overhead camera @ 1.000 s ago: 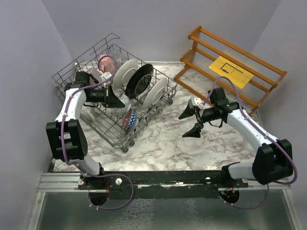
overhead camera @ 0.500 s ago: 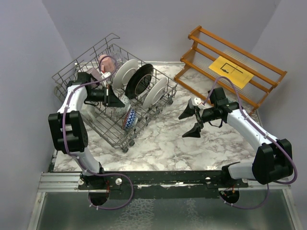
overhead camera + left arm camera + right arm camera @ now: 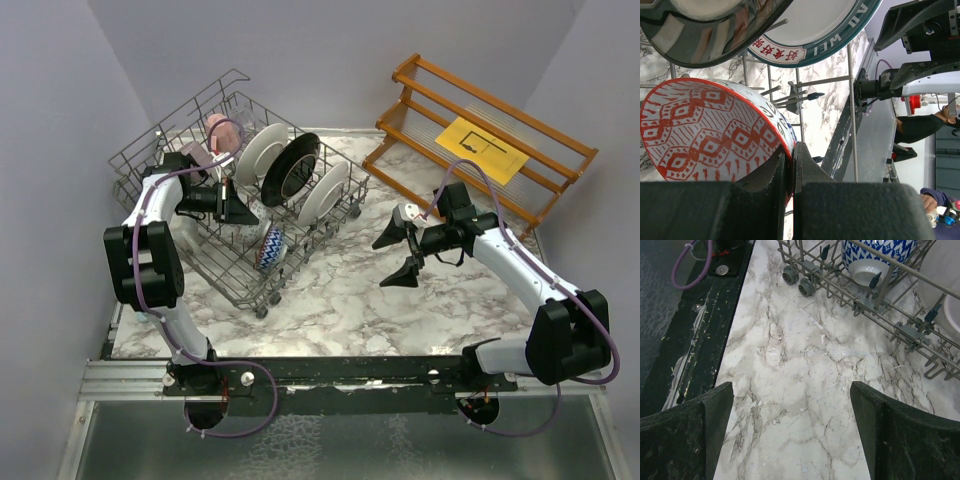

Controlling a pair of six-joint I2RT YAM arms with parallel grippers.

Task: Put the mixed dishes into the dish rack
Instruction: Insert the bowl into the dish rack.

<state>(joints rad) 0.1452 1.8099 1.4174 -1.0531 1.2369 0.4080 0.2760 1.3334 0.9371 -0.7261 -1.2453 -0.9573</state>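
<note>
Counter (image 3: 790,365): white marble look, grey veins, flat. Right hand (image 3: 393,261) hovers over bare marble to the right of the rack. It is released, black fingers (image 3: 690,440) spread wide, nothing between them.

Dish rack (image 3: 150,152): grey metal wire basket with upright tines and small wheels (image 3: 806,287) at the near corner. It sits on the counter's left side, at an angle to the counter edge.

Blue-patterned bowl (image 3: 270,250): round glazed ceramic in the rack's near part, tipped on its side, white foot ring turned toward the right hand.

Left hand (image 3: 791,150) reaches into the middle of the rack and is clenched on the rim of the red-patterned bowl (image 3: 705,135). The fingers pinch its thin wall.
- Bowl: round, glossy, white with red diamond pattern inside, red rim, blue marks outside.
- It is tipped on edge inside the rack, mouth facing sideways toward the wrist camera.
- Its body lies off to one side of the fingers; only the rim is at the fingertips.

Just past it, on edge between the tines:
- Plate with red characters (image 3: 815,20), white centre, dark rim.
- Glossy black plate (image 3: 292,168) and white plate (image 3: 262,150), in a tilted diagonal row.

Pink mug (image 3: 222,128) is in the rack's far part.

Far right: orange-brown slatted wooden shelf (image 3: 430,85) with a yellow sheet (image 3: 482,150) lying on it.
</note>
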